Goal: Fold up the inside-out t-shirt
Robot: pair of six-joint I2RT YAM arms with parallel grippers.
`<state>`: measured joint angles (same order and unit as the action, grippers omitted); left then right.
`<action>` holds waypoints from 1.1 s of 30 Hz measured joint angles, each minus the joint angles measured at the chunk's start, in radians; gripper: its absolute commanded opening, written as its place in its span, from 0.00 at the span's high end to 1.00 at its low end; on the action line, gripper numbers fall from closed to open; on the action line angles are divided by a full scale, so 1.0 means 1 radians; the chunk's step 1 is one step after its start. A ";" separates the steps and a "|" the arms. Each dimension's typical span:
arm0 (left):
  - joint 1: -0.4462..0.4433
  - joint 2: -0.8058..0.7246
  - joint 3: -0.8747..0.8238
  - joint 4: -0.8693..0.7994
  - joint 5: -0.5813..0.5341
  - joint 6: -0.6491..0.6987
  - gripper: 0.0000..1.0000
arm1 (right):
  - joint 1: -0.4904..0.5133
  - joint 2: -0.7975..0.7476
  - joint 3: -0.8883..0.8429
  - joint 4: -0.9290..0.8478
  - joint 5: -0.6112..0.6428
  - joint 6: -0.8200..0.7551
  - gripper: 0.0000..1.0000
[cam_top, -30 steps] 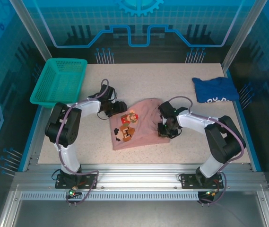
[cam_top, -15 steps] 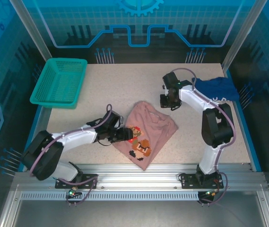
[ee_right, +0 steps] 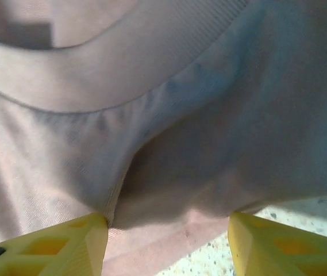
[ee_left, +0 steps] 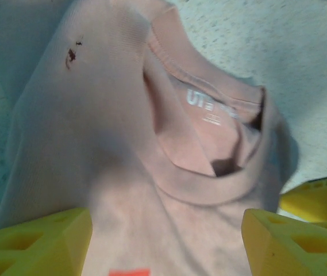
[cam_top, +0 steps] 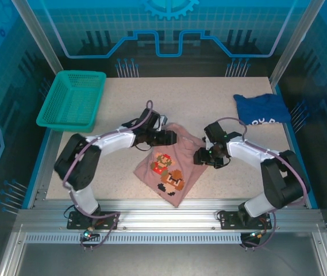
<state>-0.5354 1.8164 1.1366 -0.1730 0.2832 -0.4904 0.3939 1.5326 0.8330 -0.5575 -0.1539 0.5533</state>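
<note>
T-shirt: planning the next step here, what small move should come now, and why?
Probably close both grippers: the left gripper and right gripper stand open over the crumpled t-shirt, with cloth near the collar between the jaws, nothing gripped yet.

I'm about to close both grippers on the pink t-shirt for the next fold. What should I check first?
1. Left gripper open: ok.
2. Right gripper open: ok.
3. T-shirt lying flat: not ok, it is rumpled.
4. Collar lined up between the left fingers: ok.
5. Fabric lined up between the right fingers: ok.
6. Blue shirt apart from the t-shirt: ok.
</note>
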 measured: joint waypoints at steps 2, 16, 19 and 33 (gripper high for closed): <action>0.008 0.052 0.017 -0.014 0.005 0.012 0.30 | -0.021 0.063 0.024 0.027 -0.016 0.005 0.43; 0.048 -0.117 -0.126 0.000 0.045 0.022 0.25 | -0.070 0.389 0.520 0.046 -0.014 -0.156 0.40; 0.116 -0.190 -0.139 0.027 0.026 0.018 0.24 | -0.081 0.357 0.520 0.039 0.009 -0.202 0.33; 0.283 0.037 -0.072 0.000 0.022 -0.009 0.24 | -0.125 0.510 0.636 0.024 0.008 -0.282 0.21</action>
<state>-0.2523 1.8530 1.0649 -0.1734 0.3050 -0.4995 0.2691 2.0430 1.4689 -0.5331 -0.1463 0.2714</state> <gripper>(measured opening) 0.766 0.799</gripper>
